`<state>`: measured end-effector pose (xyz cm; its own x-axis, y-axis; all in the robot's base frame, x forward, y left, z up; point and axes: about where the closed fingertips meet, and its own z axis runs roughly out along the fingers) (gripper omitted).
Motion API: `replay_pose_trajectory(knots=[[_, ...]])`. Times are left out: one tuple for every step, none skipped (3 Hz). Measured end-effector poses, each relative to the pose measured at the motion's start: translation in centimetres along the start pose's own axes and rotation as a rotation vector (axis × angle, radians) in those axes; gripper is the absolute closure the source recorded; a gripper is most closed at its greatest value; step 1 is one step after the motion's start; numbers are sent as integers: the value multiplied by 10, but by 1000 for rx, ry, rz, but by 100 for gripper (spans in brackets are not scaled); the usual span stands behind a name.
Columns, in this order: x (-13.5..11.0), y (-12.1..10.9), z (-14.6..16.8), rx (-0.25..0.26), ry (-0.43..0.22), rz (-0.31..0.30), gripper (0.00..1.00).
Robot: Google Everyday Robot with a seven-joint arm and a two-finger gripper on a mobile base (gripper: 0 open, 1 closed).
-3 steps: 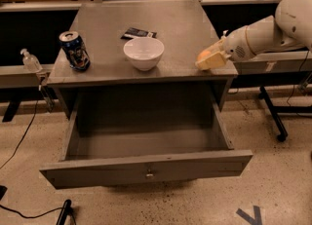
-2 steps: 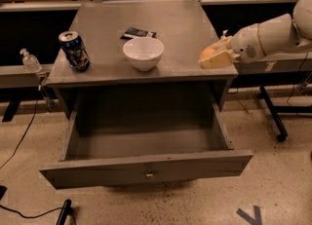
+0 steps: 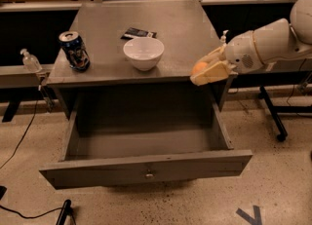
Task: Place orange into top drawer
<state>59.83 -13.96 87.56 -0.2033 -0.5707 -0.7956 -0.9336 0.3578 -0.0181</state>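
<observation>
Over at the right front corner of the cabinet top [image 3: 175,22], the gripper [image 3: 207,71] hangs right at the edge with its fingers clamped on the orange [image 3: 198,67], so the fruit is up at tabletop level, not in the top drawer [image 3: 97,171], which sits pulled wide open below. Its white arm [image 3: 273,41] comes in from the right. On top: a white bowl [image 3: 143,52] near the middle, a soda can [image 3: 74,50] front left, a black packet [image 3: 138,33] just behind the bowl. Off to the left there's a clear bottle [image 3: 30,61]
</observation>
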Motion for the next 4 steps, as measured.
replay_pose_trajectory(knots=[[-12, 14, -4, 44, -116, -50, 100], [-9, 52, 40, 38, -205, -90, 100], [33, 84, 123, -15, -187, -46, 100], [72, 97, 197, -78, -152, 16, 100]])
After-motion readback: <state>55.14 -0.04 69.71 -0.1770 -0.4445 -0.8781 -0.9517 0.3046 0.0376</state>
